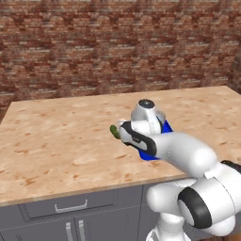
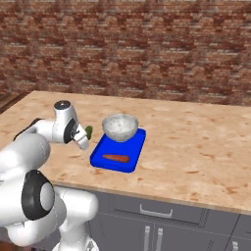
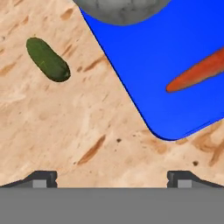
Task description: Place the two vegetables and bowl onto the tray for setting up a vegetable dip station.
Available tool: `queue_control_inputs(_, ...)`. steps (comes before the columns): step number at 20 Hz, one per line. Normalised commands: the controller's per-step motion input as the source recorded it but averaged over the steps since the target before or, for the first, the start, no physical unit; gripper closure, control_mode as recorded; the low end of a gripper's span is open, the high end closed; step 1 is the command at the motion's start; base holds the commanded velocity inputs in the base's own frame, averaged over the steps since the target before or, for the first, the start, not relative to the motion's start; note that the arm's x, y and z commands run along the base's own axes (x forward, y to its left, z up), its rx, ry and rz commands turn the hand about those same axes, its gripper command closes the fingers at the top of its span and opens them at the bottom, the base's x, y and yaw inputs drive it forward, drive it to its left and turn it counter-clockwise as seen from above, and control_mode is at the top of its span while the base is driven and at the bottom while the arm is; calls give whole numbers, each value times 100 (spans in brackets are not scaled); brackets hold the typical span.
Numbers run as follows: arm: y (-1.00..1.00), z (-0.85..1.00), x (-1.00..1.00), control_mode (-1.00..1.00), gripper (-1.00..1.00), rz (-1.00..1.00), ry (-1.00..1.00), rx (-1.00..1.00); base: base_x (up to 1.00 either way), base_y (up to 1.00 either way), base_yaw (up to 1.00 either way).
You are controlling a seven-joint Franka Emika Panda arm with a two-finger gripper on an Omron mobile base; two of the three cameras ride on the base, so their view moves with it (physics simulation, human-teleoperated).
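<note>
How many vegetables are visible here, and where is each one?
2. The carrot lies on the blue tray in front of the bowl; the cucumber lies on the counter beside the tray.

One cucumber [image 3: 47, 59], one carrot [image 3: 199, 72], one bowl [image 2: 119, 127], one blue tray [image 2: 133, 153] (two vegetables in all).

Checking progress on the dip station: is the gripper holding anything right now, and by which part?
Nothing is held. The gripper is open over bare counter, with the cucumber lying apart from it.
</note>
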Motion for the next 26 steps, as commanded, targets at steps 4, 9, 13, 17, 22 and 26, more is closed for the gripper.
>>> queue_control_inputs(4,27,0,53,-100,-100,17,-7,0,0,0,0)
queue_control_inputs(9,24,0,52,-100,-100,16,-7,0,0,0,0)
queue_control_inputs(13,22,0,52,-100,-100,15,-3,0,0,0,0)
queue_control_inputs(17,17,0,52,-100,-100,13,0,-2,0,0,0)
queue_control_inputs(22,13,-1,48,-100,-100,9,0,-12,0,0,0)
queue_control_inputs(26,9,-6,44,-100,-100,8,0,-20,0,0,0)
